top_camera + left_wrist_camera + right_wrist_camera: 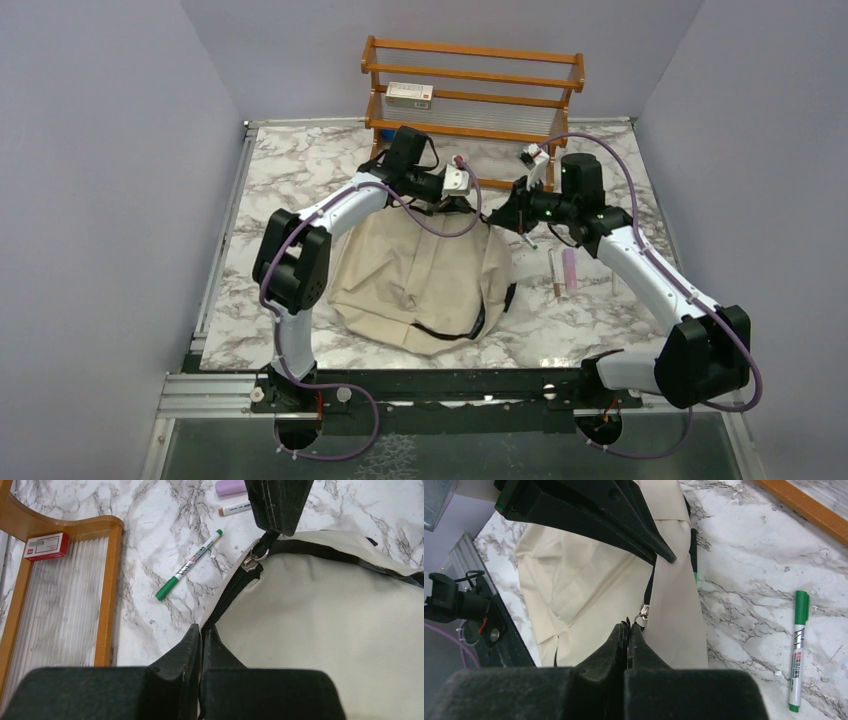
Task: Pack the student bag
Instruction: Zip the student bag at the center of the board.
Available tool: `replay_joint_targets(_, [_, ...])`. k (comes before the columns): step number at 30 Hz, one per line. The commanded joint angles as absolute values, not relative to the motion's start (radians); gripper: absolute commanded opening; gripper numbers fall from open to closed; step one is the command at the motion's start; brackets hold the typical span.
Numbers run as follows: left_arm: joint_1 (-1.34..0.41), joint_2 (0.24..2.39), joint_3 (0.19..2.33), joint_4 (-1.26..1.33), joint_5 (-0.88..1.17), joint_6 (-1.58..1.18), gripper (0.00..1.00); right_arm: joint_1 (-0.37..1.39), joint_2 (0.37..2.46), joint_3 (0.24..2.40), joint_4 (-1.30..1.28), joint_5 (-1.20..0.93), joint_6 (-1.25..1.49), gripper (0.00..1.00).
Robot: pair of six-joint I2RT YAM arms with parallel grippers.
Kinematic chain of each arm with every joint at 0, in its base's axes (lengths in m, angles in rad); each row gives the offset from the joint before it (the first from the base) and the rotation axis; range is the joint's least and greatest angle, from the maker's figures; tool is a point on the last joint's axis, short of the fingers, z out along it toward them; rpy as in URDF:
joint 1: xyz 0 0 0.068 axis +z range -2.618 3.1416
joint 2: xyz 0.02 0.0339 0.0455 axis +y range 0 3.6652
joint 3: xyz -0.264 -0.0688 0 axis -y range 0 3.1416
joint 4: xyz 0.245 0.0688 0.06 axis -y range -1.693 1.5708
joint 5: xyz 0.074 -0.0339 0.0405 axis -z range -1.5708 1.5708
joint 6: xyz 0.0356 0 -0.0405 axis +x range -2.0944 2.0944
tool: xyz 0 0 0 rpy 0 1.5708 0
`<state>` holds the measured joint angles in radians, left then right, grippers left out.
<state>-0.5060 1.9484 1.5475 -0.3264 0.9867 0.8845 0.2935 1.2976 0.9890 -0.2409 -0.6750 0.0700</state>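
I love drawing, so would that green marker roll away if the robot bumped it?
Probably: the green marker looks round and lies flat on the smooth marble tabletop. Its slim plastic body seems light and stiff, so a nudge could send it rolling.

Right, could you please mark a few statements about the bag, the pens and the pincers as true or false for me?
1. The right pincer is shut on the zip pull of the student bag. True.
2. The left pincer hangs open, clear of the bag. False: it is shut on the bag's zipper edge.
3. The green marker lies inside the bag. False: it lies on the marble table beside it.
4. A red and white box sits on the wooden rack. True.
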Motion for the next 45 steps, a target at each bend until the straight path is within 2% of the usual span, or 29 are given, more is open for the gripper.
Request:
replay_joint_targets(1, [-0.408,1.91,1.514,-0.379,0.873,1.042,0.07,0.298,1.203,1.03,-0.34,-0.868,0.14,0.0])
replay_joint_targets(5, [-0.409,1.844,1.45,-0.399,1.015,1.11,0.37,0.296,1.184,1.047,-0.282,-0.833,0.198,0.0])
replay_joint_targets(7, [-0.41,1.819,1.434,-0.399,1.101,1.111,0.48,0.296,1.186,1.044,-0.238,-0.802,0.239,0.01])
replay_joint_targets(14, [-0.41,1.8,1.455,-0.4,1.137,1.032,0.66,0.296,1.238,1.061,-0.149,-0.637,0.369,0.0])
replay_joint_targets(15, [-0.41,1.797,1.46,-0.4,1.129,1.011,0.73,0.296,1.251,1.065,-0.149,-0.61,0.376,0.01])
replay_joint_targets(17, [-0.41,1.787,1.46,-0.391,1.125,0.955,0.96,0.292,1.279,1.068,-0.142,-0.565,0.386,0.0])
replay_joint_targets(21, [-0.419,1.727,1.379,-0.249,1.072,0.772,0.99,0.275,1.359,1.085,-0.116,-0.528,0.391,0.0])
replay_joint_targets(26, [-0.426,1.587,1.182,0.151,0.726,0.237,0.99,0.265,1.449,1.12,-0.081,-0.54,0.399,0.0])
replay_joint_targets(28, [-0.417,1.547,1.172,0.164,0.576,0.076,0.99,0.265,1.463,1.13,-0.079,-0.547,0.398,0.0])
replay_joint_targets(31, [-0.375,1.517,1.208,0.076,0.462,-0.104,0.99,0.264,1.463,1.122,-0.077,-0.548,0.397,0.0])
replay_joint_targets(34, [-0.303,1.485,1.191,0.053,0.443,-0.248,0.99,0.264,1.453,1.098,-0.074,-0.549,0.4,0.01])
replay_joint_targets(37, [-0.206,1.432,1.087,0.184,0.487,-0.406,0.99,0.264,1.44,1.072,-0.068,-0.552,0.403,0.01])
replay_joint_targets(41, [-0.168,1.396,1.049,0.218,0.464,-0.443,0.99,0.264,1.435,1.06,-0.07,-0.553,0.403,0.01])
replay_joint_targets(43, [-0.176,1.403,1.072,0.172,0.487,-0.398,0.99,0.264,1.438,1.058,-0.071,-0.554,0.403,0.01])
replay_joint_targets(45, [-0.228,1.411,1.119,0.057,0.411,-0.33,0.99,0.264,1.44,1.056,-0.07,-0.556,0.404,0.0])
